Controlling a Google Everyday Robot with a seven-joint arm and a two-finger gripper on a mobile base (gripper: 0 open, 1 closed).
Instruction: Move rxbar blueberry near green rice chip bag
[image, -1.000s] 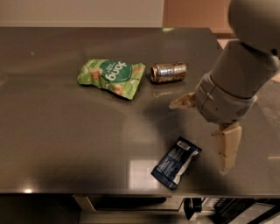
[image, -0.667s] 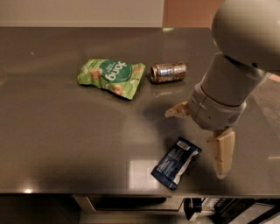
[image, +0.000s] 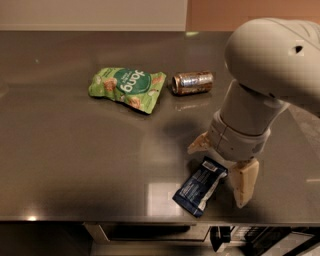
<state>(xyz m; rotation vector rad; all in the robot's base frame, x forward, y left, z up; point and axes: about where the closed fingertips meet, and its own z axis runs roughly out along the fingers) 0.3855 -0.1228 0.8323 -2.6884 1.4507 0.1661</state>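
Note:
The rxbar blueberry (image: 200, 186), a dark navy wrapper with a light panel, lies flat near the table's front edge. The green rice chip bag (image: 128, 88) lies crinkled at the back left, well apart from the bar. My gripper (image: 221, 170) hangs open right over the bar's upper right end. One finger (image: 199, 143) is to the bar's upper left and the other finger (image: 242, 181) is to its right. The bar is not gripped.
A brownish metallic drink can (image: 192, 82) lies on its side just right of the green bag. The dark steel table (image: 70, 160) ends at a front edge close below the bar. The bulky white arm (image: 270, 65) covers the table's right side.
The arm has moved left and down toward the bar, so the open fingers now straddle its upper end. The bar, bag and can have not moved.

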